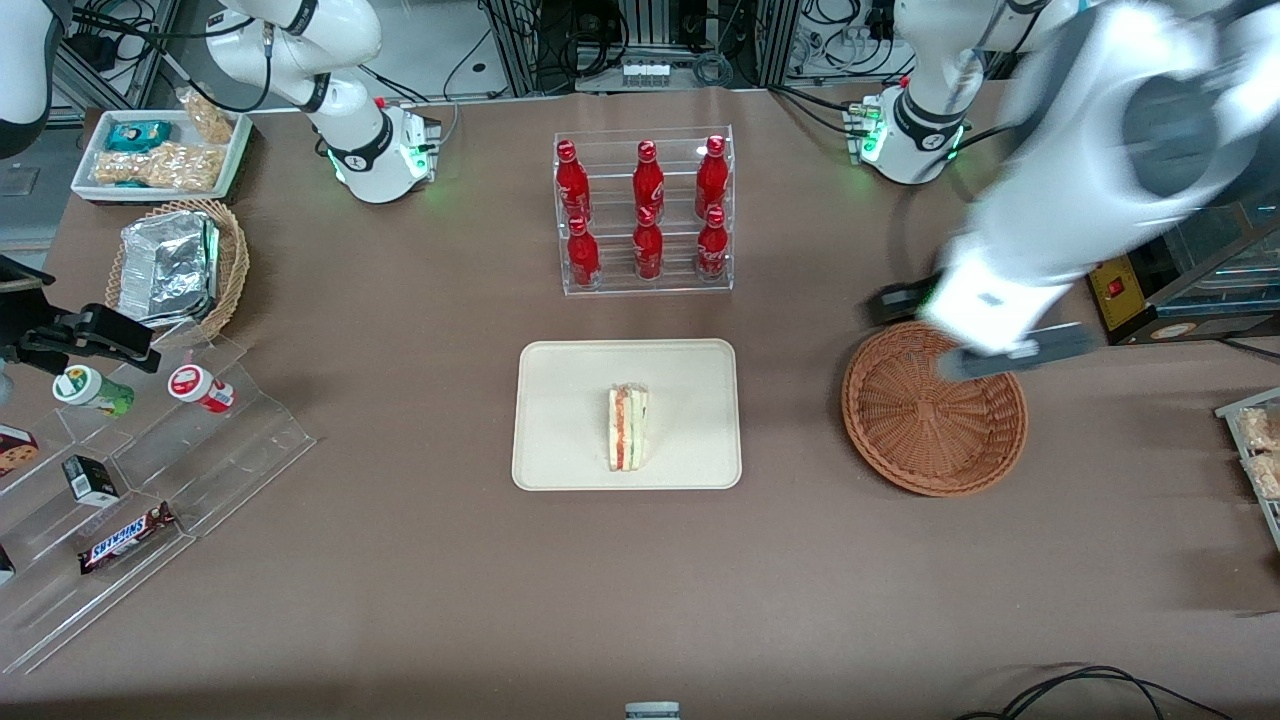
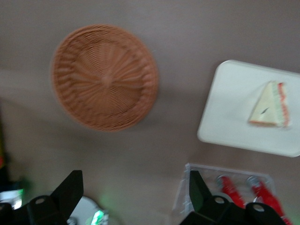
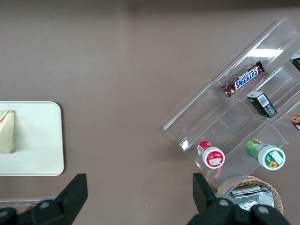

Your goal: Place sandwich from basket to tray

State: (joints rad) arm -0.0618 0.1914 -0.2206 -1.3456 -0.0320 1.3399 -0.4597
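Observation:
The sandwich [image 1: 628, 428], a white wedge with orange-red and green layers, lies on the cream tray [image 1: 560, 460] at the table's middle. It also shows on the tray [image 2: 225, 117] in the left wrist view [image 2: 269, 105]. The reddish-brown wicker basket [image 1: 920, 430] stands empty toward the working arm's end, and its empty inside shows in the wrist view [image 2: 104, 77]. My left gripper [image 1: 985, 335] is raised high above the basket's edge farther from the front camera. Its fingers [image 2: 70, 190] are spread wide with nothing between them.
A clear rack of red bottles [image 1: 645, 210] stands farther from the front camera than the tray. A tan basket of foil packs [image 1: 175, 265], a white snack tray [image 1: 160, 155] and a clear stepped snack display [image 1: 130, 470] lie toward the parked arm's end. A display case [image 1: 1200, 280] stands beside the basket.

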